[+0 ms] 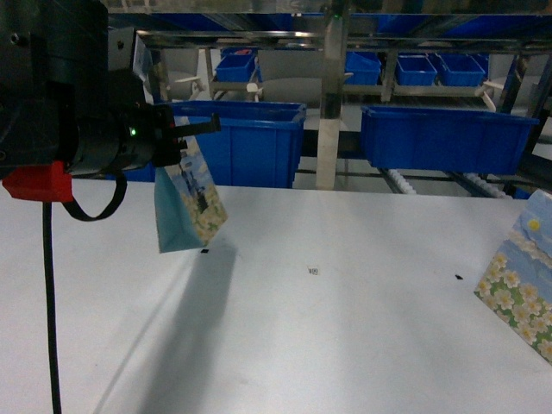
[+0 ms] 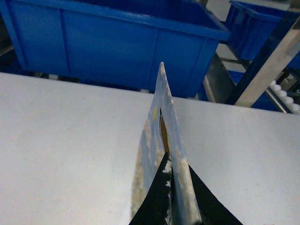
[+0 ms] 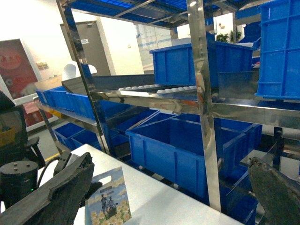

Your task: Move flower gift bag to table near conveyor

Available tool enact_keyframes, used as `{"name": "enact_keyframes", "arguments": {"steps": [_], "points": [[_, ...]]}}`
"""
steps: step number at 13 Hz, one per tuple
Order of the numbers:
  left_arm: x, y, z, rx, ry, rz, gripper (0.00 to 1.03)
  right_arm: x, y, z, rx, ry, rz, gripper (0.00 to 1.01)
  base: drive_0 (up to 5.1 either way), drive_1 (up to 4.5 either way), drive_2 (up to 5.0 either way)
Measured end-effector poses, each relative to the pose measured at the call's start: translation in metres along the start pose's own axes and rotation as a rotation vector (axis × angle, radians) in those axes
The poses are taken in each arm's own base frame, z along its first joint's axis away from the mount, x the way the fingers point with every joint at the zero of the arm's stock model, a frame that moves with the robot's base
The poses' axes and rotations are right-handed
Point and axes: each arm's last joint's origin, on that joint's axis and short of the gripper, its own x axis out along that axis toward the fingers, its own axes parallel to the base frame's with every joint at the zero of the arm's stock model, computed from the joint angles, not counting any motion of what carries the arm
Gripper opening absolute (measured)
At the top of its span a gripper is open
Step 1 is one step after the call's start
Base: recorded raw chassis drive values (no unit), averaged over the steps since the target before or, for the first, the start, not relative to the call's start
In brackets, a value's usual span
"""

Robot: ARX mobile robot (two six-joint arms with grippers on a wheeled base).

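Hanging over the table [image 1: 285, 328] near its far edge, flower gift bag [image 1: 191, 203] pinched by left gripper [image 1: 177, 138].

The paper flower gift bag [image 1: 191, 205] looks matt, the table [image 1: 345, 345] smooth white, the conveyor [image 3: 154, 89] frame shiny steel.

Left gripper [image 1: 185, 138] holds flower gift bag [image 1: 191, 205] above white table [image 1: 285, 328] near far-left edge; second daisy bag [image 1: 523, 280] at right edge.
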Motion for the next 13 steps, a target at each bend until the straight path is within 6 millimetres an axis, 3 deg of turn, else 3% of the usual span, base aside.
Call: {"name": "enact_keyframes", "arguments": {"steps": [3, 6, 9, 10, 11, 13], "points": [[0.014, 0.006, -0.02, -0.005, 0.048, 0.014, 0.02, 0.0, 0.0, 0.0, 0.0, -0.001, 0.0, 0.98, 0.0, 0.0, 0.0], [0.015, -0.001, -0.024, -0.007, 0.043, -0.016, 0.05, 0.0, 0.0, 0.0, 0.001, -0.001, 0.0, 0.98, 0.0, 0.0, 0.0], [0.014, -0.002, -0.024, -0.006, 0.039, -0.01, 0.45, 0.0, 0.0, 0.0, 0.002, -0.001, 0.0, 0.98, 0.0, 0.0, 0.0], [-0.003, 0.004, -0.022, -0.038, 0.051, 0.065, 0.65, 0.0, 0.0, 0.0, 0.002, -0.001, 0.0, 0.98, 0.0, 0.0, 0.0], [-0.023, 0.006, -0.005, -0.09, 0.012, 0.088, 0.78, 0.0, 0.0, 0.0, 0.003, 0.0, 0.0, 0.98, 0.0, 0.0, 0.0], [-0.086, 0.0, 0.072, -0.209, -0.193, 0.07, 1.0, 0.0, 0.0, 0.0, 0.003, 0.0, 0.0, 0.98, 0.0, 0.0, 0.0]]}}
